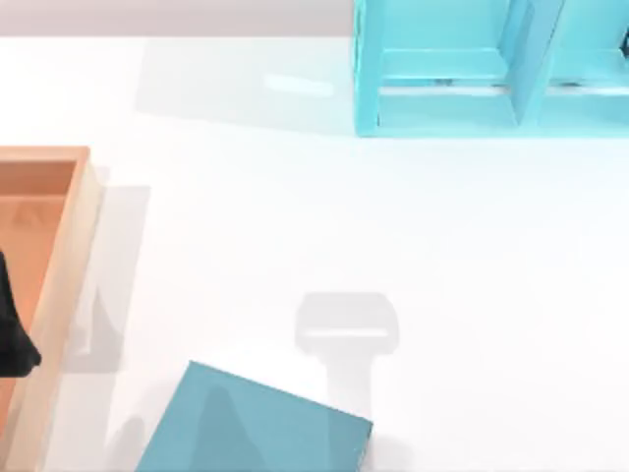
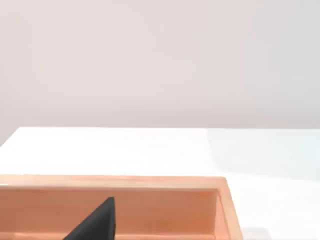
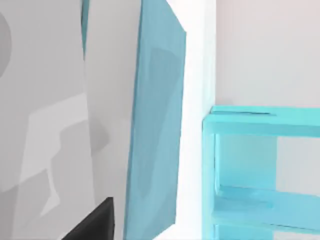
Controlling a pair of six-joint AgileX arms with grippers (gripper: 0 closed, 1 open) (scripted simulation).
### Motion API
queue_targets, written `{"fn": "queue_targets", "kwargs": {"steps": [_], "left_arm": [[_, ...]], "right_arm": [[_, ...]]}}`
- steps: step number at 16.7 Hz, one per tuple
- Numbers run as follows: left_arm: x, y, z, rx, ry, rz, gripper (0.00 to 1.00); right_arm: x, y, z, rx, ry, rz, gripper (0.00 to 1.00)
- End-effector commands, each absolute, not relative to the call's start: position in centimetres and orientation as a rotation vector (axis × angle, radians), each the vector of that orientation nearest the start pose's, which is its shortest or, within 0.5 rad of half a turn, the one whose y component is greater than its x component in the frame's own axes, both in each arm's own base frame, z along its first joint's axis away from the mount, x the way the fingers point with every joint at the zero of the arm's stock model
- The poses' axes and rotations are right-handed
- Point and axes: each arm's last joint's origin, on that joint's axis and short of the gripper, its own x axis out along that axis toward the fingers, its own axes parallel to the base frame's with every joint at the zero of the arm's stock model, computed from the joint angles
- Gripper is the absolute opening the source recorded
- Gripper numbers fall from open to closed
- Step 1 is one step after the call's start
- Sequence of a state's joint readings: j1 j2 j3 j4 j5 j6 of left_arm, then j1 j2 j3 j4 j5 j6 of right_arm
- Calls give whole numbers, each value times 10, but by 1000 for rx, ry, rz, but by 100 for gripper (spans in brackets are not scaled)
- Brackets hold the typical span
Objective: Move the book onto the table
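The book (image 1: 257, 425), teal-blue, shows at the near edge of the top view, left of centre and skewed to the table's (image 1: 324, 216) edges. In the right wrist view the book (image 3: 156, 125) stands very close, its cover beside its white page edges. My right gripper (image 3: 92, 222) is close to it, with one dark fingertip (image 3: 95, 220) in front of the pages. My left gripper (image 1: 14, 339) hangs parked over the wooden tray at the far left, and a dark part of it (image 2: 95, 224) also shows in the left wrist view.
A turquoise compartmented shelf (image 1: 462, 69) stands at the back right, also seen as the shelf (image 3: 260, 170) beyond the book. An orange-brown wooden tray (image 1: 61, 265) with a raised rim lies at the left edge. A grey shadow (image 1: 346, 324) falls on the white table mid-front.
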State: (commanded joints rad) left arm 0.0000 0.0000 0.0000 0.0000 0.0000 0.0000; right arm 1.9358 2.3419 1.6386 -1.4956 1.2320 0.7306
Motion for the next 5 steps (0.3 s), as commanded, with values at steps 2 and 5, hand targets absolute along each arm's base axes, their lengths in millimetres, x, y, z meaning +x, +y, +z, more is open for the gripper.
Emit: {"fn": "queue_targets", "kwargs": {"steps": [2,5], "left_arm": [[106,-1,160,0,0,0,100],[106,-1,160,0,0,0,100]], "right_arm": [[-115,373,114,-1520,108,311,100],[-115,374,113,-1529,111,300,100]]}}
